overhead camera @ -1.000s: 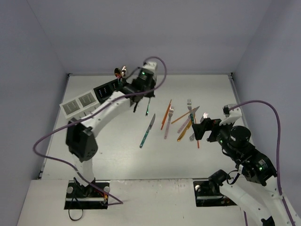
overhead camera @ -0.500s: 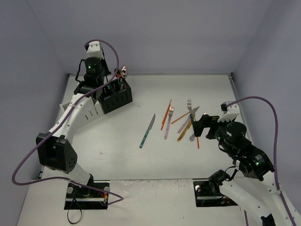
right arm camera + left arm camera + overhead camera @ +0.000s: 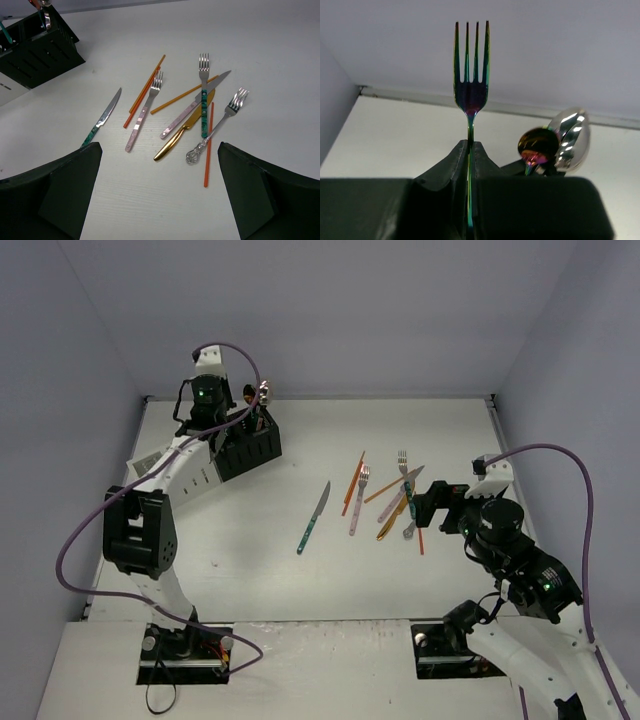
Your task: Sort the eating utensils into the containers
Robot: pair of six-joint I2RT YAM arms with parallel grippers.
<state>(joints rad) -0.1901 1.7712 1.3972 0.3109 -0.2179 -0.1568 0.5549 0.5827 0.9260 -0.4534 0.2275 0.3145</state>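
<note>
The left pincer (image 3: 470, 150) is closed tight on the neck of an iridescent fork (image 3: 471, 65), which stands upright above the fingers with its four tines pointing up. Just beyond this pincer and to its right, two spoon bowls rise from the black caddy (image 3: 250, 445): a dark gold-tinted spoon (image 3: 537, 145) and a silver spoon (image 3: 571, 135), touching each other. From above, this pincer sits at the far left corner of the white surface (image 3: 280, 60), right beside the black caddy. The white caddy (image 3: 143, 460) lies next to it, mostly hidden under the left arm.

The right pincer (image 3: 157, 170) is spread wide and holds nothing, hovering over the surface. The loose utensils lie scattered just ahead of it, between its two fingers. Far left is a teal-handled knife (image 3: 102, 118), lying alone. Next comes a pink-handled fork (image 3: 142, 112), beside a pair of orange sticks (image 3: 145, 90). Ahead and slightly right is an overlapping cluster: a teal-handled fork (image 3: 203, 95), a pink-handled knife (image 3: 192, 107), a gold knife (image 3: 182, 132), a slanted orange stick (image 3: 185, 94) and an ornate silver fork (image 3: 217, 127). One more orange stick (image 3: 207, 145) lies nearest this pincer, touching the silver fork. The black caddy is well away, ahead to its far left.
</note>
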